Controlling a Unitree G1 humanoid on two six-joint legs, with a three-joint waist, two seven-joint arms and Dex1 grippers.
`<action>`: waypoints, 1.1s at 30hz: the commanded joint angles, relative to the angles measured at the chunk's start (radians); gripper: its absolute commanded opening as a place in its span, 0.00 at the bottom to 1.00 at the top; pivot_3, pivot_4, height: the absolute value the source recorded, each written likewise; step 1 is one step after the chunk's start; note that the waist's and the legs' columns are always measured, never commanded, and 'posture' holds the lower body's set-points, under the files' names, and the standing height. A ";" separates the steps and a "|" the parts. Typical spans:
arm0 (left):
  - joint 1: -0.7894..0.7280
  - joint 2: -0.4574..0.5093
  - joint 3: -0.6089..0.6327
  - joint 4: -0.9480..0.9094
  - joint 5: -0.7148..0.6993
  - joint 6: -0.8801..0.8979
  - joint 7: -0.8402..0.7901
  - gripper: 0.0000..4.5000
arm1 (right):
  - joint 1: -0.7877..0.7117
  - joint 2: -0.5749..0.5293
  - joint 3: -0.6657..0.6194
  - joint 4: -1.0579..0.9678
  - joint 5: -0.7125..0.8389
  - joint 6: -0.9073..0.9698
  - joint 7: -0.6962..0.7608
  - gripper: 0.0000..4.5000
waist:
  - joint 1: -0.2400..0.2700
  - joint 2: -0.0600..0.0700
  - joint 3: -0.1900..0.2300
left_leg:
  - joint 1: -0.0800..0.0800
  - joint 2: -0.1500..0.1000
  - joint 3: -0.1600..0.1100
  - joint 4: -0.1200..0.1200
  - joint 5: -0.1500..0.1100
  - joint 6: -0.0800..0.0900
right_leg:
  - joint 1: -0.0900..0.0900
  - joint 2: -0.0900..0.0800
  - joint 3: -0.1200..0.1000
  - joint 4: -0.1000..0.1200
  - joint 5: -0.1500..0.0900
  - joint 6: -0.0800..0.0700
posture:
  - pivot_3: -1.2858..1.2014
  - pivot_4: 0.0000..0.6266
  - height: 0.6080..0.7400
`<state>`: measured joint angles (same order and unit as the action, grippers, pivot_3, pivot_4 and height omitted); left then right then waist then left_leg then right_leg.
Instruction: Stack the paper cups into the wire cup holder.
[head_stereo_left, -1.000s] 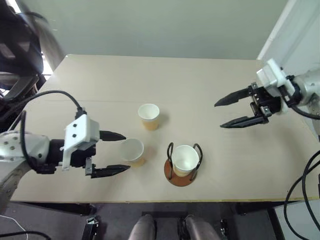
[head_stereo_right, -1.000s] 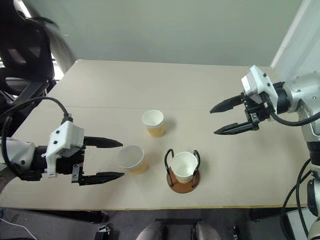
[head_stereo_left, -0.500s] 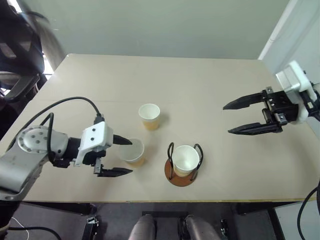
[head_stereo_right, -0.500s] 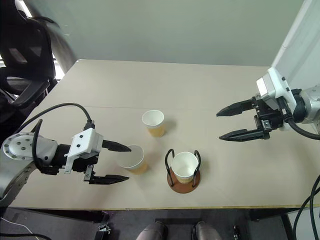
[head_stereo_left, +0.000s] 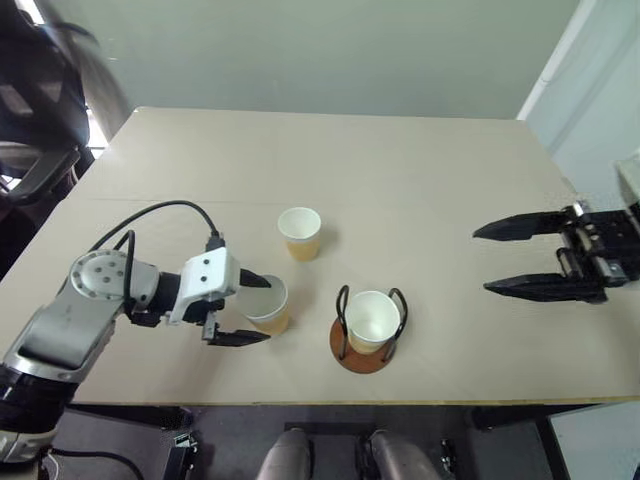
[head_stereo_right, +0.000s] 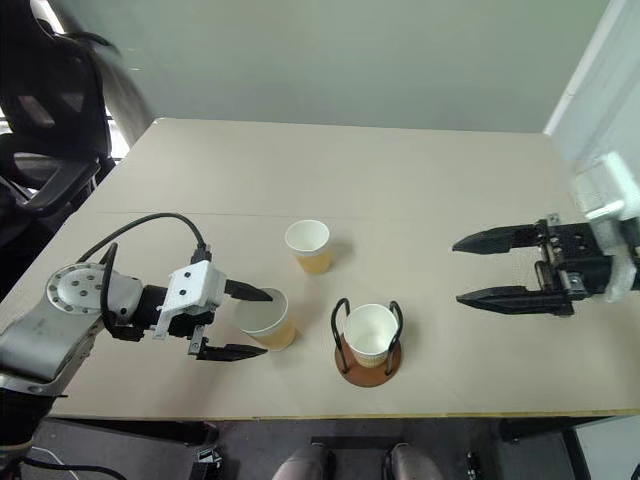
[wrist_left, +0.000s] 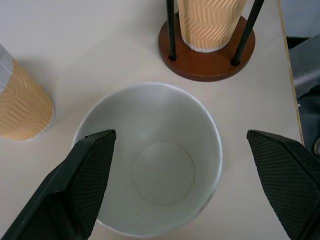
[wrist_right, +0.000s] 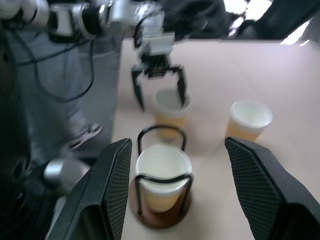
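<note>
One paper cup (head_stereo_left: 372, 318) stands upright inside the wire cup holder (head_stereo_left: 358, 355), near the table's front edge. A second cup (head_stereo_left: 267, 303) stands on the table just left of the holder. My left gripper (head_stereo_left: 264, 310) is open, with one finger over this cup's mouth and the other outside its rim. In the left wrist view the cup's white inside (wrist_left: 155, 160) lies between the two fingers (wrist_left: 75, 190), the left of which overlaps its rim. A third cup (head_stereo_left: 299, 231) stands farther back. My right gripper (head_stereo_left: 481, 261) is open and holds nothing, off at the table's right side.
The beige table (head_stereo_left: 400, 170) is bare behind the cups and between the holder and my right gripper. A black office chair (head_stereo_left: 30, 90) stands past the table's far left corner. The table's front edge runs close below the holder.
My left gripper has slid forward and lower, so one open finger is now over the near cup's mouth and the other outside it. My right gripper has drawn back toward the right edge, still open. The cups have not moved.
</note>
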<state>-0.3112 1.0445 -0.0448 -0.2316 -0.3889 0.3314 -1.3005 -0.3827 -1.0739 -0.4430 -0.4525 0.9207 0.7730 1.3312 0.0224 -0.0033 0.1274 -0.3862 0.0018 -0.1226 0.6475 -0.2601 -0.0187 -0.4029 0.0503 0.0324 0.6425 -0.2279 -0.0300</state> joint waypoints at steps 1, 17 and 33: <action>-0.023 -0.009 0.004 0.001 0.004 -0.013 -0.012 1.00 | 0.077 -0.001 -0.058 -0.061 0.005 -0.016 -0.032 0.67 | 0.000 0.000 0.000 | 0.000 0.000 0.000 0.000 0.000 0.001 | 0.001 0.000 0.000 0.000 0.000 0.000 | 0.52 0.24 1.00; -0.059 -0.049 -0.032 0.036 0.055 -0.047 -0.033 0.79 | 0.154 -0.022 -0.087 -0.078 0.022 -0.065 -0.079 0.68 | -0.002 0.000 0.000 | 0.001 -0.001 0.000 0.002 0.000 0.004 | 0.002 0.000 0.001 0.000 -0.001 0.003 | 0.52 0.24 1.00; -0.238 -0.005 0.017 0.046 -0.109 0.088 -0.196 0.01 | 0.217 -0.047 -0.107 -0.062 -0.036 -0.117 -0.044 0.68 | 0.005 0.000 0.000 | 0.000 -0.002 -0.001 0.003 0.000 0.005 | 0.003 0.000 0.001 0.000 -0.001 0.004 | 0.52 0.24 1.00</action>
<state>-0.5048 1.0148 -0.0776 -0.1655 -0.4350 0.3765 -1.4554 -0.1800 -1.1134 -0.5003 -0.5050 0.8989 0.6809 1.2723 0.0270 -0.0038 0.1271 -0.3863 -0.0002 -0.1238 0.6511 -0.2608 -0.0132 -0.4003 0.0503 0.0337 0.6428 -0.2284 -0.0255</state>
